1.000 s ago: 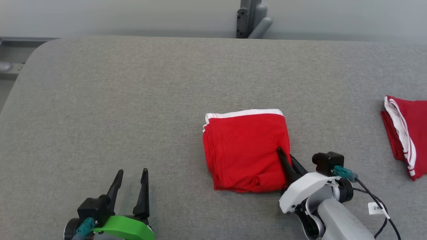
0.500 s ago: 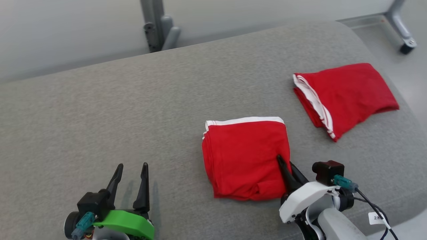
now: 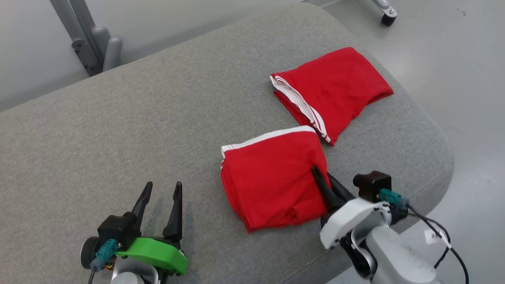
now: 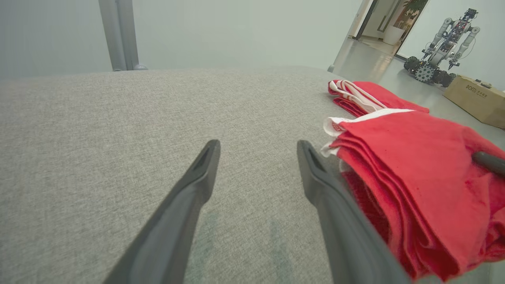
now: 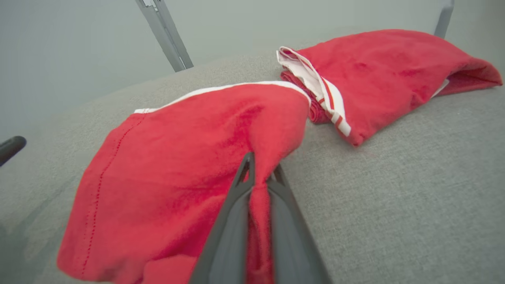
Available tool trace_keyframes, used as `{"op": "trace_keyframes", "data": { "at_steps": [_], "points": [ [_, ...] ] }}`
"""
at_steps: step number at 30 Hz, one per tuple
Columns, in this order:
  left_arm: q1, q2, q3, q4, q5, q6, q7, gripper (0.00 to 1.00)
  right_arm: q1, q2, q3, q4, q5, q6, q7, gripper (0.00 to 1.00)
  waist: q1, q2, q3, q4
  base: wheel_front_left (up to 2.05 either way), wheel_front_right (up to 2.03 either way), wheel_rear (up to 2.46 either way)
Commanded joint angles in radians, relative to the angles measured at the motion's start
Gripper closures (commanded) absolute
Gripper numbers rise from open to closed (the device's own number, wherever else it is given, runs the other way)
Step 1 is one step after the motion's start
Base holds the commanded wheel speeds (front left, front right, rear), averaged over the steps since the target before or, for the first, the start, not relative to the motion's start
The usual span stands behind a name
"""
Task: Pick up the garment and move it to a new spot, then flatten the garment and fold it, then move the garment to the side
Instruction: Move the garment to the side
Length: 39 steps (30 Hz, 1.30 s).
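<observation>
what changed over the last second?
The robot turned right, shifting the head view. The right gripper, shut on the folded garment, carried it right, up beside the other folded garment. Grip unchanged; left gripper stayed open, holding nothing.

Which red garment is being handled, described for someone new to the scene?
On the grey padded table, two folded red garments lie toward its right end. The one being handled is the nearer garment, squarish with a white band along its far edge. Unlike the other red garment beyond it, which lies free, this one has its right edge pinched in the fingers of the right gripper.
</observation>
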Motion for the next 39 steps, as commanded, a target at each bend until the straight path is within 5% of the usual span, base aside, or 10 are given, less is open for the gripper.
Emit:
{"op": "trace_keyframes", "data": {
  "at_steps": [1, 10, 21, 22, 23, 24, 25, 29, 32, 39],
  "points": [
    [-0.015, 0.006, 0.004, 0.002, 0.008, -0.002, 0.000, 0.00, -0.048, -0.015, 0.009, -0.012, -0.020, 0.000, -0.003, 1.00, 0.0000, 0.0071, 0.038, 0.027, 0.00, 0.00, 0.00],
    [-0.049, 0.006, -0.003, 0.006, 0.034, -0.003, 0.000, 0.00, -0.312, -0.134, 0.018, 0.025, -0.081, -0.001, -0.002, 1.00, 0.0000, 0.0071, 0.119, 0.169, 0.00, 0.00, 0.00],
    [-0.086, 0.006, -0.001, 0.000, 0.055, -0.003, 0.000, 0.00, -0.485, -0.337, -0.129, 0.421, -0.146, -0.001, -0.002, 1.00, 0.0000, 0.0071, 0.186, 0.293, 0.00, 0.00, 0.00],
    [-0.087, 0.006, 0.000, -0.001, 0.058, -0.003, 0.000, 0.00, -0.491, -0.354, -0.152, 0.446, -0.160, -0.001, -0.002, 0.69, 0.0000, 0.0071, 0.189, 0.297, 0.00, 0.00, 0.00],
    [-0.087, 0.006, 0.002, -0.002, 0.059, -0.003, 0.000, 0.00, -0.494, -0.367, -0.175, 0.463, -0.176, -0.001, -0.002, 0.49, 0.0000, 0.0071, 0.190, 0.300, 0.00, 0.00, 0.00],
    [-0.085, 0.006, 0.003, -0.002, 0.061, -0.003, 0.000, 0.00, -0.498, -0.380, -0.212, 0.474, -0.187, -0.001, -0.002, 0.06, 0.0000, 0.0071, 0.191, 0.302, 0.00, 0.00, 0.00],
    [-0.085, 0.006, 0.004, -0.002, 0.062, -0.003, 0.000, 0.00, -0.498, -0.391, -0.247, 0.479, -0.207, -0.001, -0.002, 0.00, 0.0000, 0.0071, 0.192, 0.303, 0.00, 0.00, 0.00],
    [-0.084, 0.006, 0.016, 0.000, 0.064, -0.003, 0.000, 0.00, -0.472, -0.409, -0.426, 0.453, -0.321, -0.001, -0.002, 0.00, 0.0000, 0.0071, 0.181, 0.299, 0.00, 0.00, 0.00],
    [-0.077, 0.006, 0.024, 0.004, 0.062, -0.003, 0.000, 0.00, -0.440, -0.350, -0.534, 0.354, -0.394, -0.001, -0.002, 0.00, 0.0000, 0.0071, 0.159, 0.294, 0.00, 0.00, 0.00],
    [-0.049, 0.005, 0.059, -0.002, 0.047, -0.001, 0.000, 0.00, -0.296, -0.152, -0.493, 0.005, -0.382, -0.001, -0.002, 0.00, 0.0000, 0.0071, 0.079, 0.302, 0.00, 0.00, 0.00]
  ]
}}
